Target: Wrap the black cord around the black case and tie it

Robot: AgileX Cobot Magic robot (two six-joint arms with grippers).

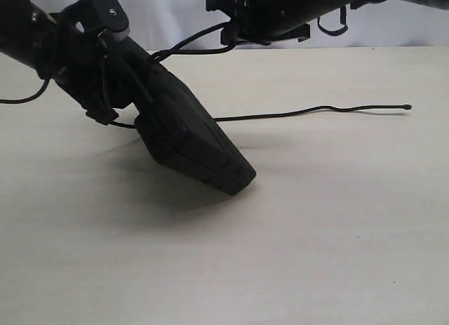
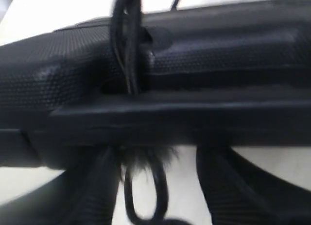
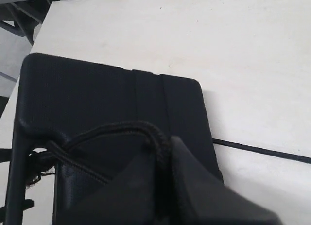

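Observation:
The black case [image 1: 189,139] hangs tilted, its low corner touching the table, its upper end beside my opening left gripper [image 1: 112,86]. In the left wrist view the case [image 2: 218,64] spans the frame with both fingers [image 2: 92,186] apart at the lower edge. The black cord [image 2: 127,55] crosses it, and a frayed knot with a loop [image 2: 146,186] hangs between the fingers. My right gripper [image 1: 235,31] is above the case, shut on the black cord [image 3: 146,129], which rises from the case [image 3: 97,89]. The cord's free end [image 1: 316,112] trails right along the table to its knotted tip [image 1: 408,107].
A pale wooden tabletop [image 1: 316,234] stretches in front and to the right. A white backdrop [image 1: 175,16] stands behind the table. A thin black cable [image 1: 28,99] droops from the left arm at the far left.

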